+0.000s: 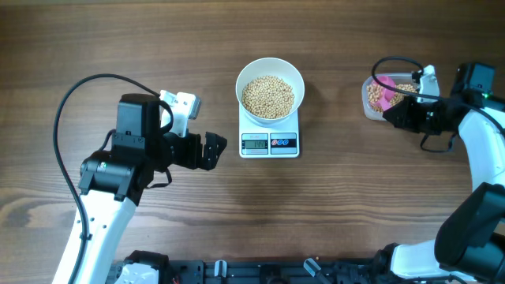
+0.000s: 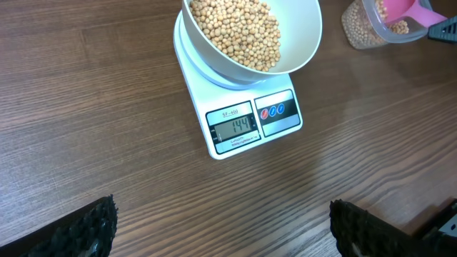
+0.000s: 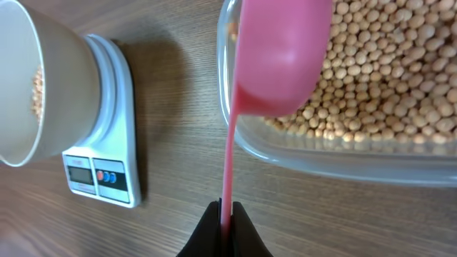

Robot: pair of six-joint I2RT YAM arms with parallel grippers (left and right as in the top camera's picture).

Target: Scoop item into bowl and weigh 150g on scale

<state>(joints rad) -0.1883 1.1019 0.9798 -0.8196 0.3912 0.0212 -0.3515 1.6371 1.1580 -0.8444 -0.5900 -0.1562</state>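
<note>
Fingers (image 3: 207,239) of the right gripper (image 3: 226,214) clamp the handle of a pink scoop (image 3: 282,57), its cup over the tub (image 3: 343,168) of beans (image 3: 385,86), well apart from the bean-filled bowl (image 1: 297,79) on the scale (image 1: 270,144); left gripper (image 1: 219,150) gapes wide near the scale

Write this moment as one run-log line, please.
left gripper: open, empty, apart from scale | right gripper: shut on pink scoop at clear tub | white bowl of soybeans on scale | display: 144

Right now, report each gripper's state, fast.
Left gripper: open, holding nothing.
Right gripper: shut on the pink scoop, by its handle.
</note>
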